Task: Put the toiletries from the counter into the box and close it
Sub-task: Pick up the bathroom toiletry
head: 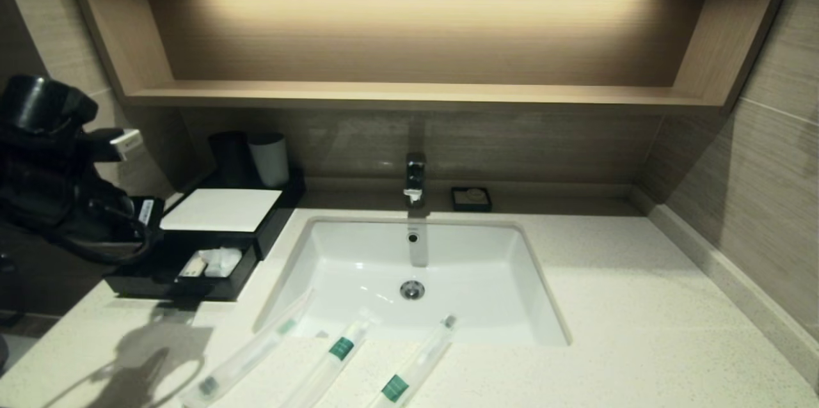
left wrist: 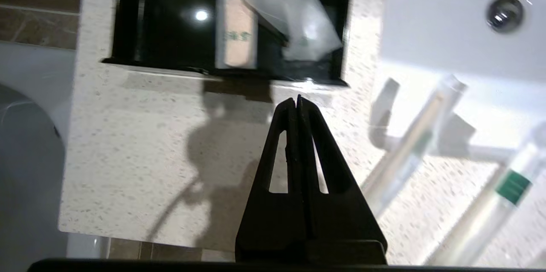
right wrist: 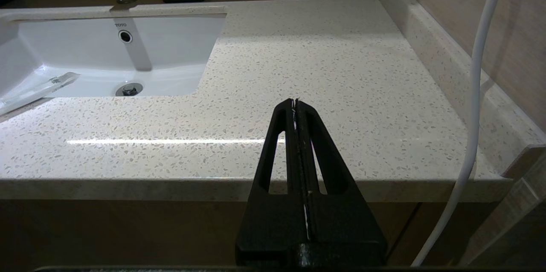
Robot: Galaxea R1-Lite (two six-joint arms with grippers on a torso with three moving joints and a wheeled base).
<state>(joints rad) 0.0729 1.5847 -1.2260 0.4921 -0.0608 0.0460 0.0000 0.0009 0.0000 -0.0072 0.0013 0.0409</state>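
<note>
Three slim toiletries in clear sleeves lie on the cream counter (head: 640, 306) at the sink's front edge: one with a dark tip (head: 249, 353) on the left, two with green bands (head: 339, 350) (head: 413, 366). The black box (head: 221, 210) with a white top stands at the back left, its drawer (head: 185, 267) pulled out and holding small packets. My left gripper (left wrist: 296, 100) is shut and empty, above the counter just in front of the drawer. My right gripper (right wrist: 295, 102) is shut and empty, off the counter's front right edge.
A white sink (head: 416, 267) with a tap (head: 414, 178) sits mid-counter. A small black soap dish (head: 471, 198) stands behind it. Two cups (head: 256, 158) stand behind the box. A white cable (right wrist: 477, 93) hangs by the right wall.
</note>
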